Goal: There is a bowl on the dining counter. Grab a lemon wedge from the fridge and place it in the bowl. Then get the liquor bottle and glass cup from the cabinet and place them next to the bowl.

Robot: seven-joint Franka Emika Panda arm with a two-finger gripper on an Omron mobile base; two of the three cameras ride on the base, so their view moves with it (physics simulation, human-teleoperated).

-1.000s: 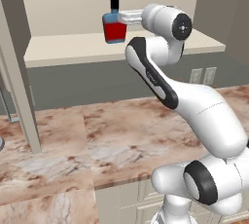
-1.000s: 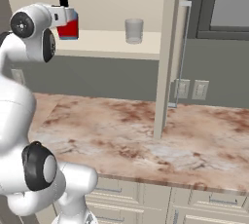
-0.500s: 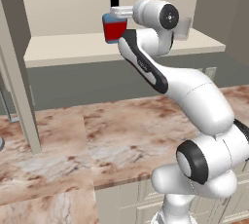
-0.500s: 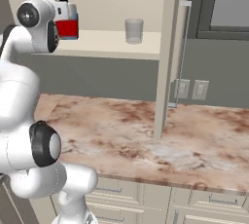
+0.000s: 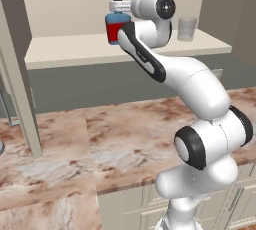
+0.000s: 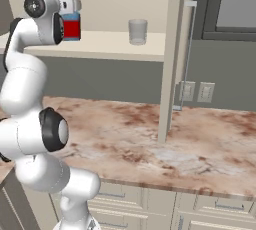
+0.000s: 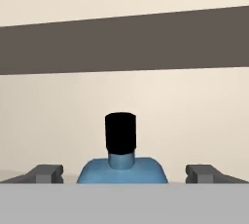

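I see my gripper (image 7: 124,173) spread wide around the upright bottle (image 7: 122,167); its label isn't readable.

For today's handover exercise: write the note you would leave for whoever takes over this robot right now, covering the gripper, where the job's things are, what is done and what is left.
Gripper: open, one finger on each side of the liquor bottle, not closed on it.
Liquor bottle: upright on the cabinet shelf, between the fingers.
Glass cup: upright on the same shelf, apart from the bottle.
Bowl, lemon wedge, fridge: cannot be judged from here.
Done: the hand is lined up on the bottle.
Left: close on the bottle, carry it to the bowl on the dining counter, then fetch the cup and set it beside the bowl too.
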